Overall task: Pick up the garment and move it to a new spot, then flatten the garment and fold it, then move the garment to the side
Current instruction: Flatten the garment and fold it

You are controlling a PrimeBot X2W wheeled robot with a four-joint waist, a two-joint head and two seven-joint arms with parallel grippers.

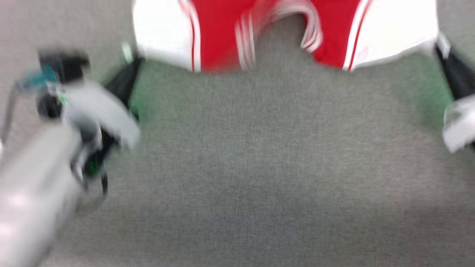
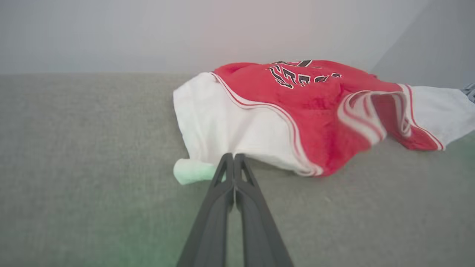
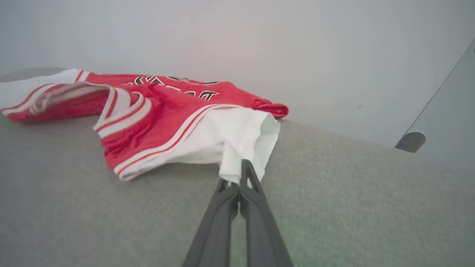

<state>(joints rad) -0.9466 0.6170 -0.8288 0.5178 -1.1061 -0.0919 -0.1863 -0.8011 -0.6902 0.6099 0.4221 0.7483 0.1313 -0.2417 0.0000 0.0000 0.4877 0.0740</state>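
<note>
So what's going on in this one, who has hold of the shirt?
The robot has the garment by both white sleeves. The left gripper is shut on one sleeve's edge and the right gripper is pinched on the other. The shirt is held up by its sleeves, rumpled, with its near end off the grey surface, collar towards the robot, not yet flattened or folded. The head view is blurred.

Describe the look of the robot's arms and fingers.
The left forearm is pale grey and rounded, with black wrist hardware, a teal fitting and a thin dark cable. The right wrist casing is pale. The left fingers and right fingers are long, dark grey and tapering.
</note>
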